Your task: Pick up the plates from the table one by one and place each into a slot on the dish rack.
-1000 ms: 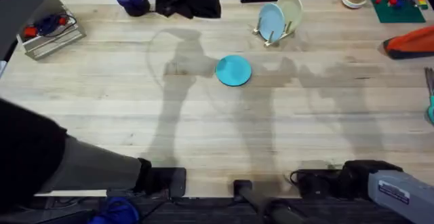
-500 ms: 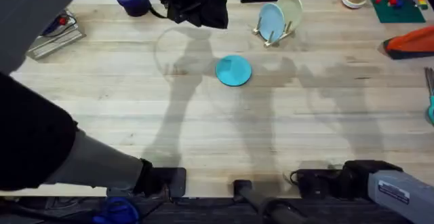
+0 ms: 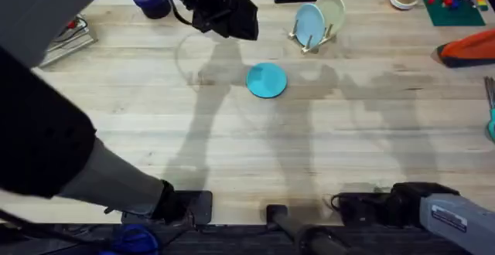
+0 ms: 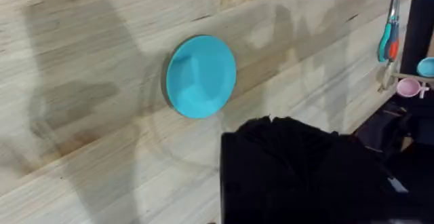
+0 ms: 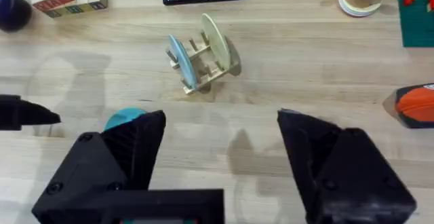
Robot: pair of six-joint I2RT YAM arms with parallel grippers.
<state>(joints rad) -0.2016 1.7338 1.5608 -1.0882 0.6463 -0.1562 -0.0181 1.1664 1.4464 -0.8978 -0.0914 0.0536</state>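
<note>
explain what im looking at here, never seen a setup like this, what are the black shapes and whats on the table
These are three cameras on a two-armed robot at a wooden table. One looks down from above; the other two sit on the wrists. The black shapes are the arms. From above, the left gripper is out over the far side of the table, near a turquoise plate lying flat. In the right wrist view the right gripper is open and holds nothing. Beyond the turquoise plate stands a small wooden dish rack holding a light-blue plate and a cream plate. Nothing is being held.
</note>
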